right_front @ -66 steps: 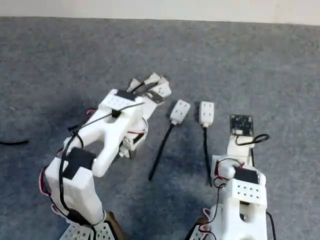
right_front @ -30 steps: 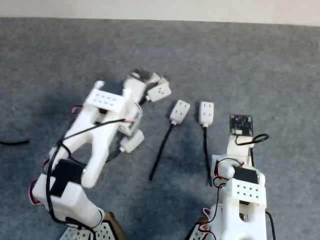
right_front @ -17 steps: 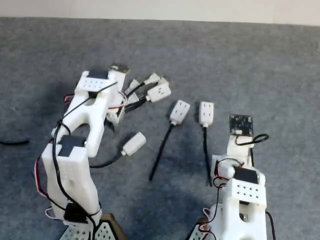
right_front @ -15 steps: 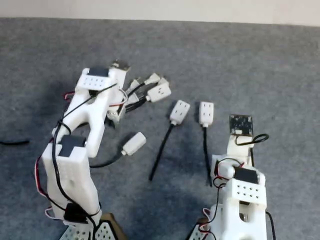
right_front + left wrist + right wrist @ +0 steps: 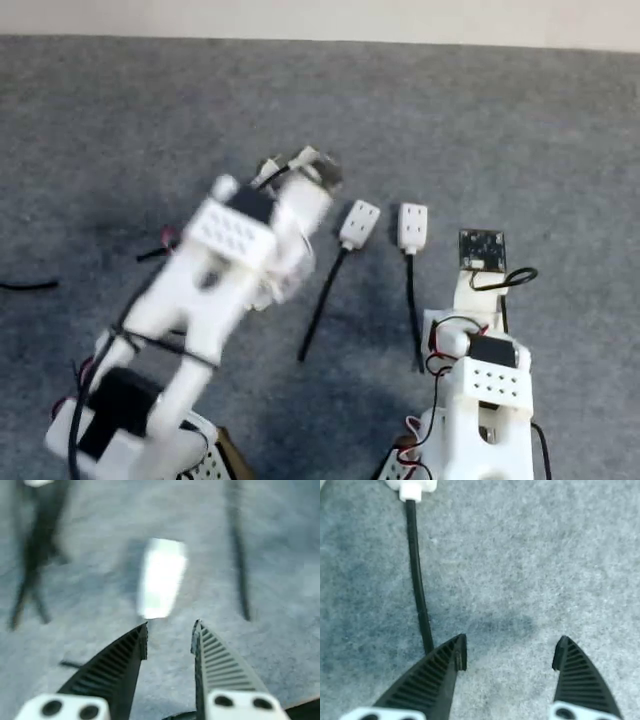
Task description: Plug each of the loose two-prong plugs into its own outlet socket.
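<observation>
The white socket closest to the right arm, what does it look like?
The white socket is a small boxy block, plastic-looking, with small dark slots on top. It lies flat on the grey mat, apart from the other blocks. A black cord runs from its near end toward the right arm. The right tool is open beside that cord.

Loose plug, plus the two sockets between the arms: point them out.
Loose plug point(image 5: 161, 577): left wrist view, white body.
Tilted socket point(image 5: 360, 222): high view, slotted face.
Straight socket point(image 5: 413, 225): high view, slotted face.
</observation>
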Robot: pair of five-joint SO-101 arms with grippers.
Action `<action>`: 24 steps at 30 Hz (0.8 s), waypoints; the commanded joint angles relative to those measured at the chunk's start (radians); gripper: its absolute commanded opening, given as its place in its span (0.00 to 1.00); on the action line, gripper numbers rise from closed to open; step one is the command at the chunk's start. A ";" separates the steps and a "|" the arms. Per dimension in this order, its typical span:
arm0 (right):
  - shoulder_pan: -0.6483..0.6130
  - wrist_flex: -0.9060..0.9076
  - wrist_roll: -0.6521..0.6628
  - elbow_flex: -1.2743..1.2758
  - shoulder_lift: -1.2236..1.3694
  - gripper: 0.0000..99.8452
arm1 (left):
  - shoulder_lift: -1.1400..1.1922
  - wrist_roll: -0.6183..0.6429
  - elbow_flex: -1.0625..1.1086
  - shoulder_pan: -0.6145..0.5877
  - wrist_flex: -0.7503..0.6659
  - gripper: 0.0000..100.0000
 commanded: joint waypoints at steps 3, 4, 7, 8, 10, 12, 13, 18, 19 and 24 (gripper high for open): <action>-0.010 -0.018 0.017 -0.004 -0.019 0.27 | -0.031 -0.025 0.142 0.027 -0.153 0.17; -0.010 -0.018 0.017 -0.004 -0.019 0.27 | -0.012 -0.025 0.142 0.016 -0.169 0.17; -0.010 -0.018 0.017 -0.004 -0.019 0.27 | 0.059 -0.025 0.136 -0.022 -0.213 0.17; -0.010 -0.018 0.017 -0.004 -0.019 0.27 | 0.084 -0.026 0.130 -0.039 -0.230 0.17; -0.010 -0.018 0.017 -0.004 -0.019 0.27 | 0.134 -0.035 0.105 -0.085 -0.249 0.17; -0.010 -0.018 0.017 -0.004 -0.019 0.27 | 0.188 -0.069 0.062 -0.137 -0.245 0.17; -0.010 -0.018 0.017 -0.004 -0.019 0.27 | 0.214 -0.077 0.041 -0.162 -0.245 0.17; -0.010 -0.018 0.017 -0.004 -0.019 0.27 | 0.317 -0.084 -0.071 -0.239 -0.238 0.17; -0.010 -0.018 0.017 -0.004 -0.019 0.27 | 0.320 -0.089 -0.085 -0.239 -0.230 0.17; -0.010 -0.018 0.017 -0.004 -0.019 0.27 | 0.289 -0.092 -0.145 -0.194 -0.120 0.17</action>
